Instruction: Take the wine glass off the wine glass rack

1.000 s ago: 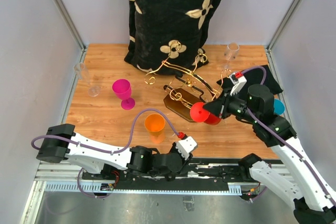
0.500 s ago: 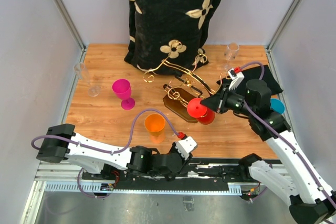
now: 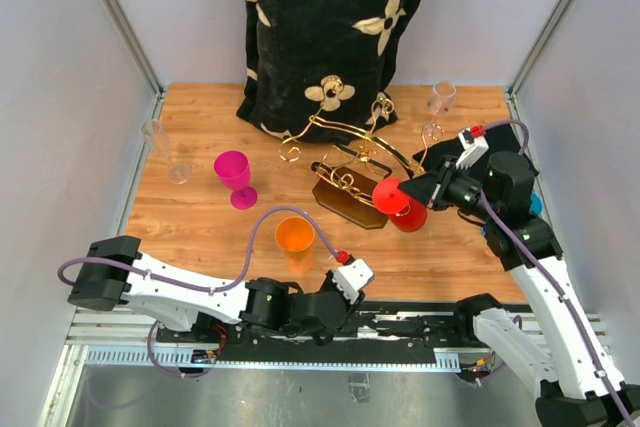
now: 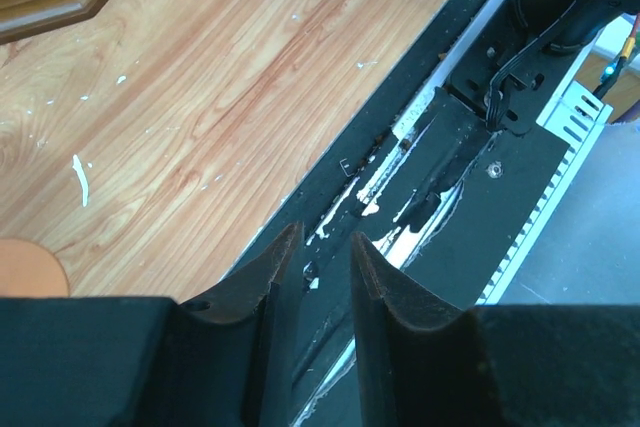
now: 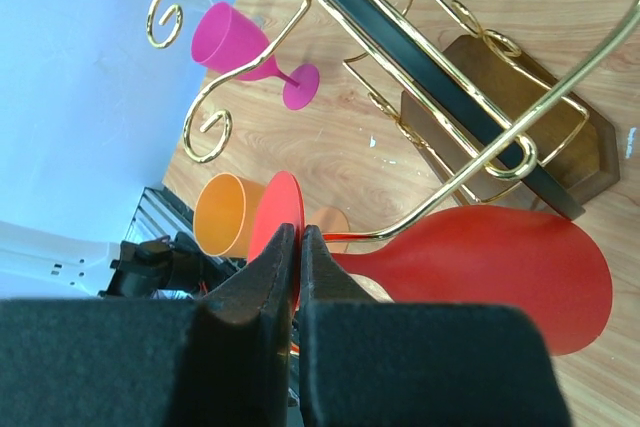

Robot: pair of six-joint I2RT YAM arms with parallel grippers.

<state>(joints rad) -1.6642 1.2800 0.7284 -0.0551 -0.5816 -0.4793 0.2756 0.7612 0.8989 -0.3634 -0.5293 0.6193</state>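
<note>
The gold wire wine glass rack (image 3: 345, 137) stands on its brown base (image 3: 352, 207) mid-table; it also shows in the right wrist view (image 5: 420, 67). The red wine glass (image 3: 405, 212) hangs upside down at the rack's right side. My right gripper (image 3: 412, 191) is shut on the thin red foot (image 5: 272, 219) of the glass, seen between the fingertips in the right wrist view (image 5: 297, 232). The red bowl (image 5: 500, 267) points down, and a gold arm end touches the stem. My left gripper (image 3: 347, 289) rests at the near table edge, jaws slightly apart and empty (image 4: 322, 235).
A pink glass (image 3: 235, 175) and an orange cup (image 3: 295, 235) stand left of the rack. Clear glasses stand at far left (image 3: 165, 147) and back right (image 3: 440, 99). A black and gold pillow (image 3: 320, 27) leans at the back. A black cloth (image 3: 505, 152) lies at the right.
My right gripper has moved right and slightly back with the red glass in it. The rack's wire has shifted a little. The left arm has not moved.
</note>
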